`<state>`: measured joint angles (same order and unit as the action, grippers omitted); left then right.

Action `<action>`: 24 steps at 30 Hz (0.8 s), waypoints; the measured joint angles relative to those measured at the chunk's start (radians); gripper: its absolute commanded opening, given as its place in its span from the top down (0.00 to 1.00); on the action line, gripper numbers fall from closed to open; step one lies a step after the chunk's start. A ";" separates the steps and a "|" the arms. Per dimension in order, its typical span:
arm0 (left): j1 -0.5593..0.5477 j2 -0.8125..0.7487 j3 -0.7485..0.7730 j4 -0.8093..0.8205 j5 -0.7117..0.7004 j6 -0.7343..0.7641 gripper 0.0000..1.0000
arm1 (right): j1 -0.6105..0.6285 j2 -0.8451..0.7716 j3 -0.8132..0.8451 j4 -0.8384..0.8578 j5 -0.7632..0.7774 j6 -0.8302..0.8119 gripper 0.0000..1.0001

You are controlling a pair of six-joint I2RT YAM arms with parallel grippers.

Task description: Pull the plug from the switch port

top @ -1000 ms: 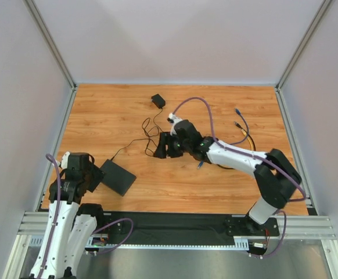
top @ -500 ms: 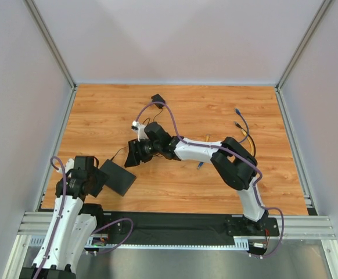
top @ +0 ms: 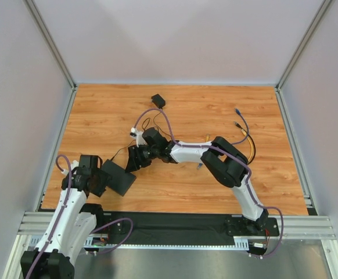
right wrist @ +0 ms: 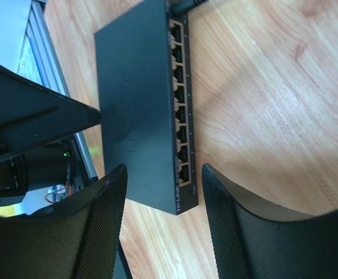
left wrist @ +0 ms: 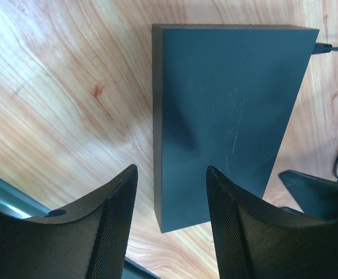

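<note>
The switch point(top: 121, 179) is a flat matte-black box lying on the wooden table at the front left. In the right wrist view a row of sockets point(right wrist: 179, 110) runs along its narrow edge, and a black plug point(right wrist: 183, 4) sits at the far end of that edge. The plug also shows in the left wrist view point(left wrist: 323, 48). My left gripper point(left wrist: 172, 170) is open, low over the switch's point(left wrist: 227, 104) near corner. My right gripper point(right wrist: 164, 167) is open and empty, hovering over the socket edge at the end away from the plug. The grippers point(top: 102, 179) point(top: 131, 160) face each other across the switch.
A small black adapter block point(top: 158, 100) lies at the back, its thin black lead point(top: 148, 131) looping toward the switch. Blue point(top: 239, 116) and yellow point(top: 250, 142) cables lie at the right. The metal rail point(top: 175, 224) runs along the front edge.
My right arm has swung left across the table until its gripper is over the switch's socket edge. My left gripper has come down over the switch's near corner.
</note>
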<state>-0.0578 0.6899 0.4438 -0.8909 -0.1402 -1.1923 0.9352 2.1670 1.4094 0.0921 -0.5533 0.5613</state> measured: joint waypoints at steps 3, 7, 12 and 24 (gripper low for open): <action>0.000 0.006 -0.009 0.026 0.000 -0.004 0.41 | 0.003 0.025 0.010 -0.005 -0.002 0.002 0.46; 0.000 0.009 -0.029 0.057 0.008 -0.011 0.42 | 0.010 0.040 0.026 -0.013 -0.001 0.003 0.51; 0.000 0.033 -0.040 0.075 0.008 -0.011 0.42 | 0.016 0.040 0.042 -0.013 -0.002 0.010 0.53; 0.000 0.126 -0.016 0.123 0.000 0.017 0.42 | 0.030 0.040 0.043 -0.017 0.000 0.013 0.59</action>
<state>-0.0578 0.8154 0.4274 -0.7677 -0.1402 -1.1755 0.9649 2.2070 1.4525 0.0753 -0.5537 0.5747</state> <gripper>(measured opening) 0.582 0.418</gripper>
